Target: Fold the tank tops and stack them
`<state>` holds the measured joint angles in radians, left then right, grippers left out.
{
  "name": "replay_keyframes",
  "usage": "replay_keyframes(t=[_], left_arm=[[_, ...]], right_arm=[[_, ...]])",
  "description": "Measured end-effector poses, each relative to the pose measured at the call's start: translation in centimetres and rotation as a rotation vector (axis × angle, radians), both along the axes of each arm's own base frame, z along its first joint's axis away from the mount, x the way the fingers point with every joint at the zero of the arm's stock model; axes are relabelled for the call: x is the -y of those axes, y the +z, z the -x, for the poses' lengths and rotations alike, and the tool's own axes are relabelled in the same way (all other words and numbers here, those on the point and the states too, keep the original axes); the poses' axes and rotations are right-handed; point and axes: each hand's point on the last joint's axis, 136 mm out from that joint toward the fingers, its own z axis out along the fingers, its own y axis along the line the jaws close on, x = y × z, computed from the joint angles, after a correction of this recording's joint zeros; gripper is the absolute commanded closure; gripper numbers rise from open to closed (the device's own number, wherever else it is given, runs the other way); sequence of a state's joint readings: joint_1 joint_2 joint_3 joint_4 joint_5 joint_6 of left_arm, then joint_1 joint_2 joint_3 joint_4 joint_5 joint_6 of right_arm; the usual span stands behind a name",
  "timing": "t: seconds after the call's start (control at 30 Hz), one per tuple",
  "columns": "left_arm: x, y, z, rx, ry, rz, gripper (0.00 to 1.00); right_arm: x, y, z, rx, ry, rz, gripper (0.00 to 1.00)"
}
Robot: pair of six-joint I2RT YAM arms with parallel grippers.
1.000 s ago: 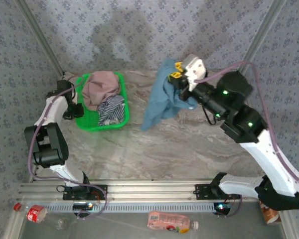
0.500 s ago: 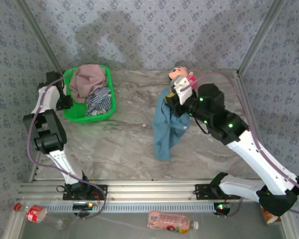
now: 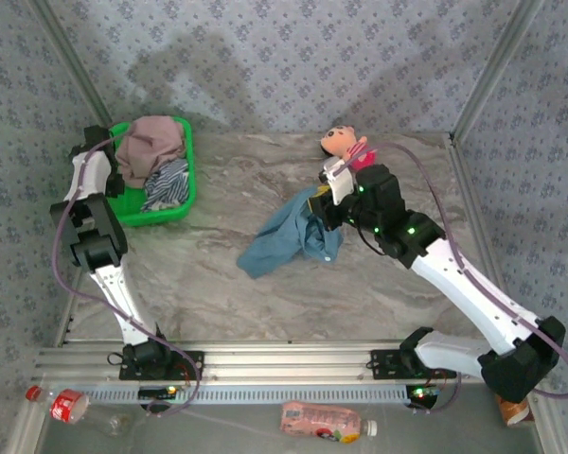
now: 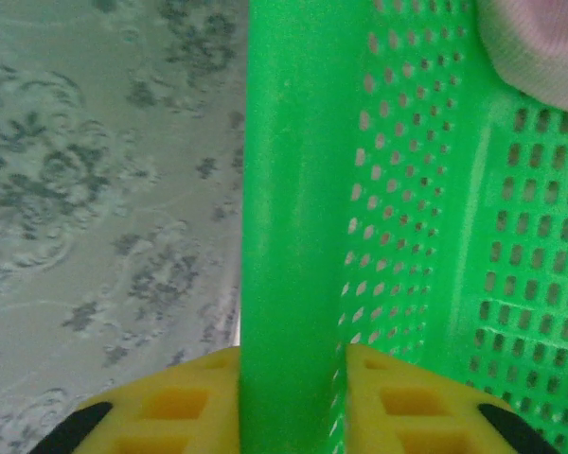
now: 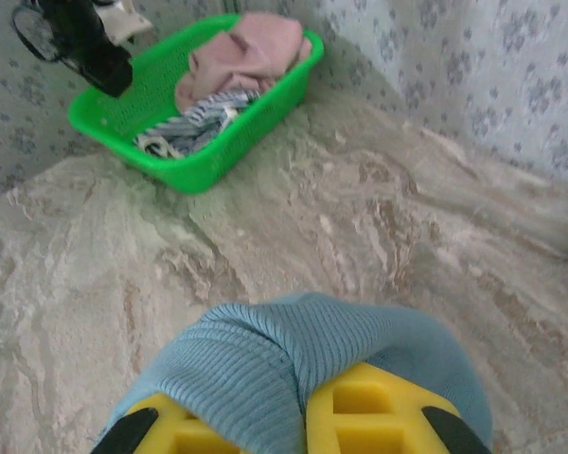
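My right gripper [image 3: 328, 200] [image 5: 301, 402] is shut on a bunched fold of the dusty teal-blue tank top [image 3: 286, 236] [image 5: 265, 350]. The rest of that top lies crumpled on the table's middle. A green basket [image 3: 182, 203] [image 5: 204, 168] at the back left holds the mauve-pink tank top [image 3: 151, 140] [image 5: 251, 52] [image 4: 544, 47] and the striped tank top [image 3: 168, 184] [image 5: 191, 128]. My left gripper [image 3: 102, 156] [image 4: 292, 357] straddles the basket's left rim [image 4: 298, 189]. Its jaws stand slightly apart, with a thin gap on the inner side.
A small pink plush doll [image 3: 341, 142] lies at the back, just behind my right wrist. Patterned walls close in the table's back and sides. Two bottles [image 3: 324, 421] [image 3: 64, 405] lie below the arm bases, off the table.
The basket slid left toward the back-left corner with my left gripper, whose jaws have eased. My right arm lowered the hanging teal-blue top onto the table.
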<state>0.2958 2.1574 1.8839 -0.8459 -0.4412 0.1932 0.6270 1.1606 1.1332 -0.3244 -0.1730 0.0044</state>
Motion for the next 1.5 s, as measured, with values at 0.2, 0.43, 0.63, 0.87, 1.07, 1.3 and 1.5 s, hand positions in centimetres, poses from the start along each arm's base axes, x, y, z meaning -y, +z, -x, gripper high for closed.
replay_keyframes(t=[0.2, 0.43, 0.63, 0.87, 1.07, 1.3, 1.5], left_arm=[[-1.4, -0.4, 1.1, -0.070, 0.038, -0.068, 0.42], [1.2, 3.5, 2.2, 0.016, 0.048, 0.013, 0.23], [8.4, 12.0, 5.1, 0.237, -0.023, 0.153, 0.22], [21.5, 11.5, 10.5, 0.251, -0.204, 0.378, 0.22], [31.4, 4.7, 15.6, 0.072, -0.295, 0.521, 0.23], [39.3, -0.5, 20.0, -0.002, -0.322, 0.635, 0.26], [42.3, -4.1, 19.1, -0.005, -0.279, 0.670, 0.33]], right_arm=[[0.2, -3.8, -0.8, -0.101, -0.012, 0.025, 0.93], [1.5, -7.6, -1.7, -0.213, -0.058, 0.044, 0.84], [4.0, -12.2, -2.5, -0.334, -0.132, 0.093, 0.81], [8.4, -16.6, -4.1, -0.447, -0.269, 0.161, 0.65], [11.3, -17.5, -3.4, -0.487, -0.345, 0.228, 0.46], [9.2, -15.1, 2.6, -0.467, -0.290, 0.125, 0.38], [7.4, -19.7, 5.6, -0.585, -0.230, 0.155, 0.36]])
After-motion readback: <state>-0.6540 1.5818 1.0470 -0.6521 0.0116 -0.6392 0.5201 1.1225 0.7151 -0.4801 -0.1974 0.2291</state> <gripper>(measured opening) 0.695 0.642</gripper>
